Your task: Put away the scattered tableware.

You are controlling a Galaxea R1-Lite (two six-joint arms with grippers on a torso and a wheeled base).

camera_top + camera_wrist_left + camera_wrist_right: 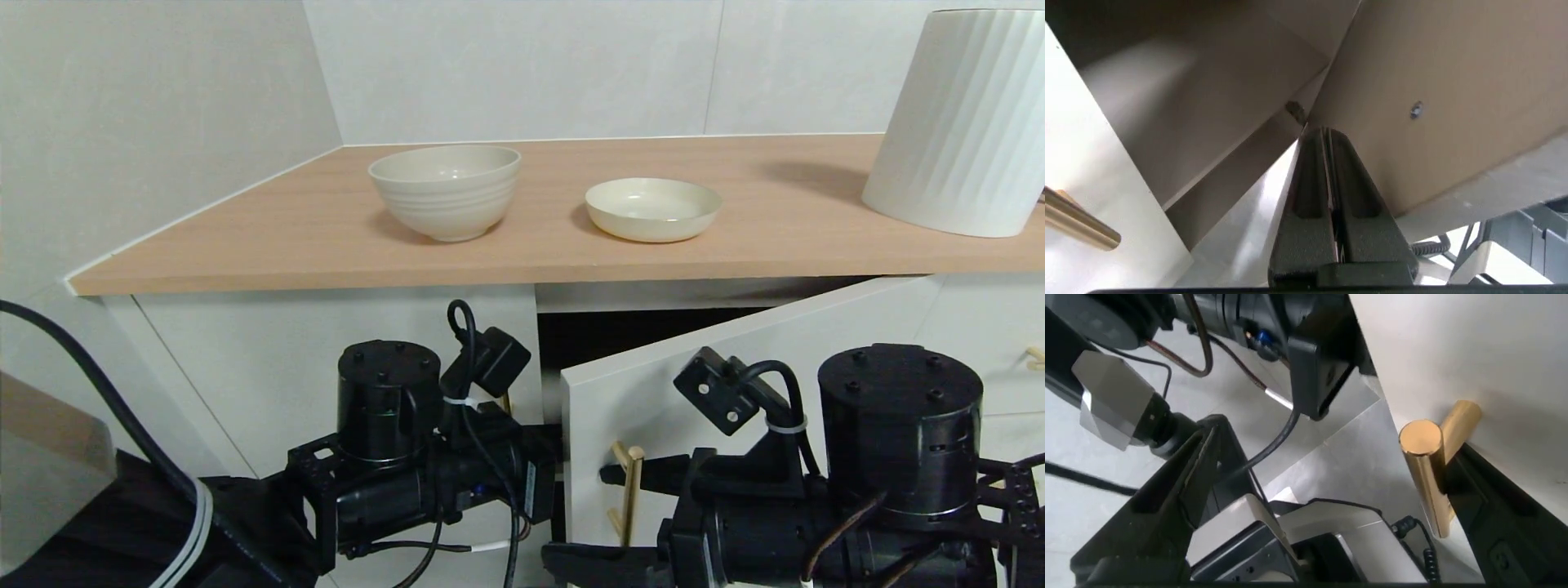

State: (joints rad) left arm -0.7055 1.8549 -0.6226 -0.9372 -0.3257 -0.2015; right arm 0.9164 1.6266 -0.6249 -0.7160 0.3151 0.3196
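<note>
Door-opening seems the step in hand: the right gripper [581, 516], spread wide, straddles the upright handle [627, 490] of the partly open cabinet door [735, 359], which likely needs swinging wider. The left gripper [1325, 139] is clenched and empty. The bowl [445, 192] and dish [653, 209] sit mouth-up on the counter [286, 237]; both are round, with no long axis.
</note>
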